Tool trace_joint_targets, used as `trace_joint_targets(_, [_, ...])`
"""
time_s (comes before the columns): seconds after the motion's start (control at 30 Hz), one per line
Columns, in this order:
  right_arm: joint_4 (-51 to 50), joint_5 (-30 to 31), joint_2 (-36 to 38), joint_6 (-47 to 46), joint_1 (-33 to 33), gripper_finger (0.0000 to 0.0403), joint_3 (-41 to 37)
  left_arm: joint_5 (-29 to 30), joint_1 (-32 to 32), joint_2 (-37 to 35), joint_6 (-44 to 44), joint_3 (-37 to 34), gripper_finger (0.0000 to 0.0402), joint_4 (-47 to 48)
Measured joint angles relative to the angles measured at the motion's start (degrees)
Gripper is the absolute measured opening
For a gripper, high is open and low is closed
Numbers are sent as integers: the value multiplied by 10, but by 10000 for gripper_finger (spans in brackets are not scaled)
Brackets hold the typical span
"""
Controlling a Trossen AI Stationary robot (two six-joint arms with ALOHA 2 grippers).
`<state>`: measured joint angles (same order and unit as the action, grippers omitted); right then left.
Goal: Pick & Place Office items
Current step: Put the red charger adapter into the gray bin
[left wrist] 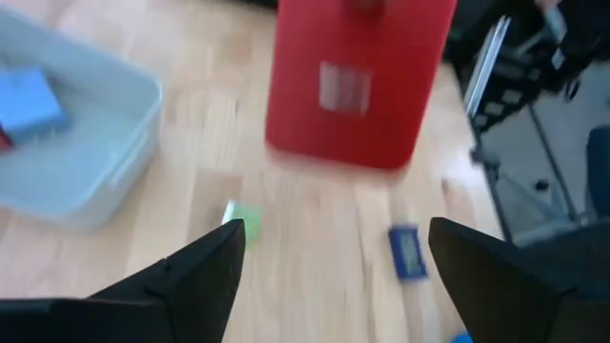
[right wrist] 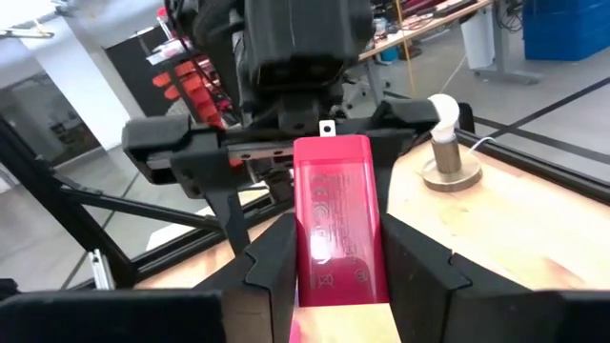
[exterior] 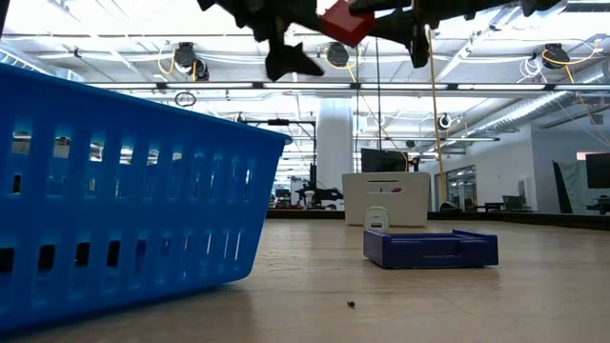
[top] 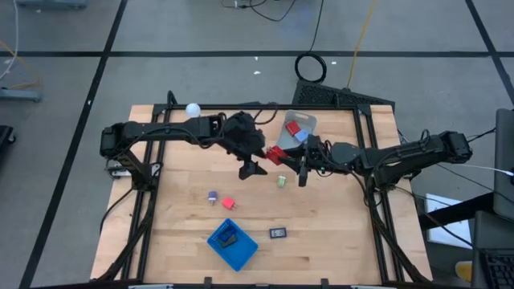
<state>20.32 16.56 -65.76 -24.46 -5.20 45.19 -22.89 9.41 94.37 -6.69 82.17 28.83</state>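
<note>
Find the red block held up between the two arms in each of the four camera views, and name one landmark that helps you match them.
High: red block, table centre.
Low: top edge.
Left wrist: top middle.
Right wrist: centre, between the right gripper fingers.
Shared landmark: clear bin, also in the left wrist view.

A light wooden table [top: 337, 217] with a black frame carries everything. A blue basket [top: 233, 243] sits near its front edge with a flat black rectangle [top: 278, 234] just beside it, and a small red block [top: 228, 204] and a tiny purple bit [top: 212, 197] lie close together farther in. A small green piece [top: 282, 181] lies near the middle, a clear bin [top: 299, 128] rests toward the back edge, and a white ball on a round stand [top: 193, 110] sits at the back left.
</note>
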Motion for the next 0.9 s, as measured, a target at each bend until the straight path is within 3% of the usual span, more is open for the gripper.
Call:
trace_joint_targets(0.2, [-25,1,0,1,14,114,0,22,8,0,17,0,338,69])
trace_joint_targets(0.43, [-80,-3,1,1,59,114,0,31,29,-3,20,0,331,84])
trace_joint_targets(0.67, [-181,-87,8,9,127,114,0,36,38,-23,5,0,344,72])
trace_joint_targets(0.9, [-265,-123,46,71,197,114,0,64,37,-35,-21,0,347,72])
